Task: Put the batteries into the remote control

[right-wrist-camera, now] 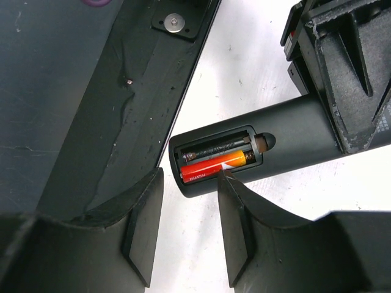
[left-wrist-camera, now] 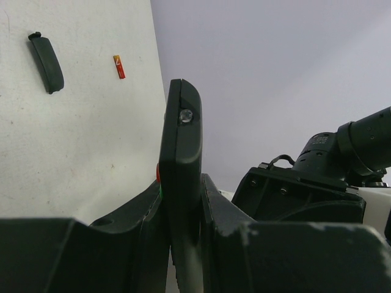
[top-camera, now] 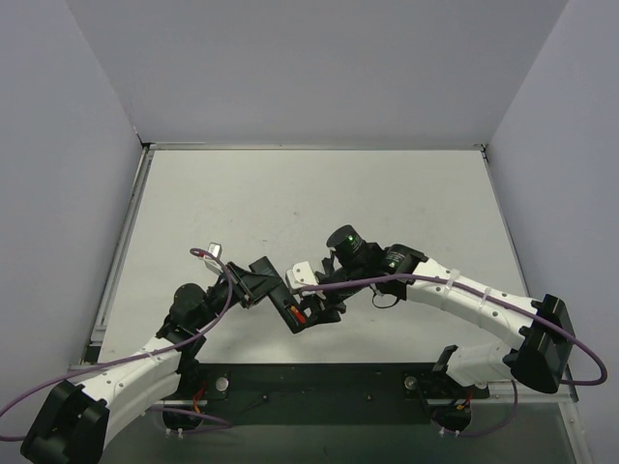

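Left gripper (left-wrist-camera: 183, 210) clamped on the remote control (left-wrist-camera: 182, 140), holding it flat off the table (left-wrist-camera: 79, 146), near-centre between the two arms. Remote's back faces the right wrist camera, battery bay uncovered. One red battery (right-wrist-camera: 214, 168) lies in the bay's near slot. Right gripper (right-wrist-camera: 189, 226) at the bay end, jaws apart and gripping nothing; one fingertip (right-wrist-camera: 225, 180) touches the bay edge by that cell. Second battery (left-wrist-camera: 119, 67) lies loose on the table, with the battery cover (left-wrist-camera: 47, 62) near it, the two apart.
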`<state>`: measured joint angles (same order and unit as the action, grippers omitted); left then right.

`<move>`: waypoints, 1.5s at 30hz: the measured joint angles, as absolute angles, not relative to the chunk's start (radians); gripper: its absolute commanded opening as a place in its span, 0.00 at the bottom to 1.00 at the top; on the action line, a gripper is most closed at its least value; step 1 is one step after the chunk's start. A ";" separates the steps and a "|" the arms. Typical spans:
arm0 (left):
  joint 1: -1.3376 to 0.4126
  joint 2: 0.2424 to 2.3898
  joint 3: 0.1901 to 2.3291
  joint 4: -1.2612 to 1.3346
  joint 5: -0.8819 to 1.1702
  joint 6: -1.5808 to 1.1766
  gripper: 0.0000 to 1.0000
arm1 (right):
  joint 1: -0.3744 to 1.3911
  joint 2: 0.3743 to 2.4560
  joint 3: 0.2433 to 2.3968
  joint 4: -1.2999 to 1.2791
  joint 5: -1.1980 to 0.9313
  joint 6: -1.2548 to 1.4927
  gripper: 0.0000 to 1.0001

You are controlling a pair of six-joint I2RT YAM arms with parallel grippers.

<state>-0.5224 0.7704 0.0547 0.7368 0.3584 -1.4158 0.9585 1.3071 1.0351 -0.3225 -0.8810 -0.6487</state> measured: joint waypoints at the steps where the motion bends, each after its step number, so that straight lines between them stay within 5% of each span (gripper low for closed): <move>1: -0.522 0.770 0.055 0.737 0.358 -1.419 0.00 | 0.960 1.307 1.035 -0.320 -0.881 -0.649 0.36; 45: -0.522 0.763 0.068 0.751 0.373 -1.436 0.00 | 0.990 1.340 1.066 -0.295 -0.912 -0.690 0.36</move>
<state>-0.5224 0.7631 0.0677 0.7513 0.3733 -1.4364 0.9901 1.3399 1.0660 -0.2951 -0.9123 -0.6899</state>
